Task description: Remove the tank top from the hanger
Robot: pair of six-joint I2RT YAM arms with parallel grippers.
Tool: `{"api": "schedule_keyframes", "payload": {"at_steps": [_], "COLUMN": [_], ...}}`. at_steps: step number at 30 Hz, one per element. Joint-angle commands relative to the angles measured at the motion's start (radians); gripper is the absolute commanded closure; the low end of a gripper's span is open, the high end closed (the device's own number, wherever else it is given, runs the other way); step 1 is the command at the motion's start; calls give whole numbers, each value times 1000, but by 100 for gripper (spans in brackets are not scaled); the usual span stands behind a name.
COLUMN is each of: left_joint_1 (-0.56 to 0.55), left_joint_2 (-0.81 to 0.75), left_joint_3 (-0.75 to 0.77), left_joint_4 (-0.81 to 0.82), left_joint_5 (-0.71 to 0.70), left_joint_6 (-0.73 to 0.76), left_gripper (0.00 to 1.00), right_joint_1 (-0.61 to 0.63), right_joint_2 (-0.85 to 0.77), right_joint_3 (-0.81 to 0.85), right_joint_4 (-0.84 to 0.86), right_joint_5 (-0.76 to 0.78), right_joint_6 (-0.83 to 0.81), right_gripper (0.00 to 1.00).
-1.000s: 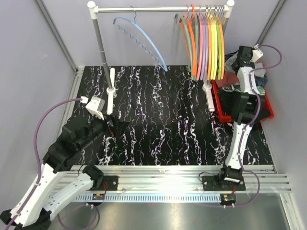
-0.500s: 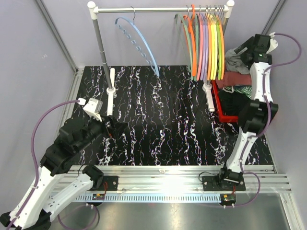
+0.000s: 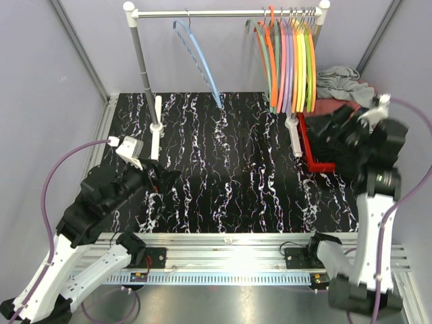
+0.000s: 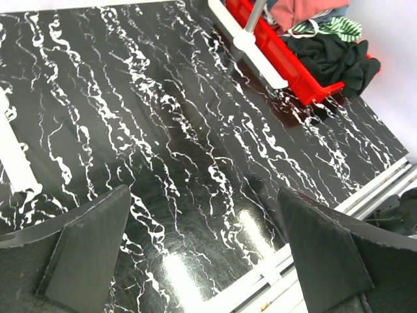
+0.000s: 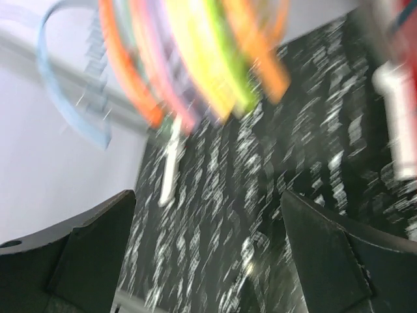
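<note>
A light blue hanger (image 3: 200, 62) hangs bare and tilted on the rail (image 3: 223, 12); it also shows as a blur, the blue hanger (image 5: 65, 98), in the right wrist view. A grey garment, apparently the tank top (image 3: 341, 77), lies crumpled on the clothes pile in the red bin (image 3: 317, 158) at the far right. My right gripper (image 3: 327, 135) (image 5: 208, 261) is open and empty, just in front of the bin and facing left toward the rack. Well above the table's near left, my left gripper (image 3: 158, 179) (image 4: 202, 254) is open with nothing between its fingers.
Several coloured hangers (image 3: 290, 61) (image 5: 195, 59) crowd the right end of the rail. The rack's white feet (image 3: 156, 128) (image 4: 251, 42) stand on the black marbled table (image 3: 229, 169). The red bin (image 4: 287, 65) holds black clothes (image 4: 332, 55) and a striped piece (image 4: 335, 26).
My right gripper opened over the bin, left the grey garment on the pile and drew back toward me. The blue hanger turned on its hook. My left arm barely moved.
</note>
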Motion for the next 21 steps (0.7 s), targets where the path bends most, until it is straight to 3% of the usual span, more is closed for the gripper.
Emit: {"api": "schedule_keyframes", "payload": {"at_steps": [1,5,10,15,21], "left_joint_1": [-1,-1,-3,-1,-1], "left_joint_2": [0,8,22,17,40], "left_joint_3": [13,-2,-10,-17,-19], "left_joint_4": [82,99,116,130,150], "left_joint_5": [53,68,85,90,85], "left_joint_6": [11,1,-7,-10,-9], "left_gripper": [1,1,1,1,1], "right_joint_1": [2,2,2,39,39], "right_joint_2": [-200,-397,-538,-561,-555], "right_joint_3": [-174,-293,-310,-308,-333], "right_joint_4": [154,241,191,92,229], "right_joint_5": [-348,-467,-524,-518,-543], "right_joint_6": [82,191,219,165,222], "right_gripper": [0,0,0,0,0]}}
